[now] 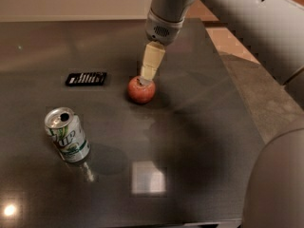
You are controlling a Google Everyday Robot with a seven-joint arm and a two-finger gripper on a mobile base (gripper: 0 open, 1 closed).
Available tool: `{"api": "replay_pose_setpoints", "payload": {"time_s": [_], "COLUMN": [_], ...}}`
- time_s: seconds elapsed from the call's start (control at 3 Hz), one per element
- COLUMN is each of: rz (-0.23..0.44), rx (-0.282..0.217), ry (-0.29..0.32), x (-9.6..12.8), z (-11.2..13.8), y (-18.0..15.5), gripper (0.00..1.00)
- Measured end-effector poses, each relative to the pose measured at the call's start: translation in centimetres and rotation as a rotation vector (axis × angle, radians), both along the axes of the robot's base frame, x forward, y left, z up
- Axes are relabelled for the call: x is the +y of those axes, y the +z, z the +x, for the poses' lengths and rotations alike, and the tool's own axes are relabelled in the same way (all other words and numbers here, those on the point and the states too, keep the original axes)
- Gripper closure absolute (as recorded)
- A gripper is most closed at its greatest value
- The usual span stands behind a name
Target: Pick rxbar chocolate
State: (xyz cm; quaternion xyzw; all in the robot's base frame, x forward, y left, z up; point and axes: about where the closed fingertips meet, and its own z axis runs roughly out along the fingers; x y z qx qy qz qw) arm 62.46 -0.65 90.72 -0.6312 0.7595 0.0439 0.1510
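The rxbar chocolate (pixel 86 78) is a flat black wrapper with white lettering, lying on the dark table at the left. My gripper (pixel 147 75) hangs from the grey arm at the top centre, its cream fingers pointing down just above the top of the red apple (pixel 141 90). It is well to the right of the bar and holds nothing that I can see. The green-and-silver soda can (pixel 67 134) stands upright in front of the bar.
The dark glossy table (pixel 199 127) ends at the right, with grey floor beyond. A bulky grey part of the robot (pixel 278 184) fills the lower right corner. A wall runs along the back.
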Motion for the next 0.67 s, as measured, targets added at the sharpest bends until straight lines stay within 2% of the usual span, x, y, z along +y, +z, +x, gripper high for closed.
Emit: {"api": "replay_pose_setpoints", "payload": {"time_s": [0.33, 0.67], "rz": [0.004, 0.013], "rx": [0.015, 0.019], "ry": [0.023, 0.083], "x": [2.5, 6.7], "z": [0.2, -0.5], "y": [-0.5, -0.6], "gripper": [0.0, 0.0]}}
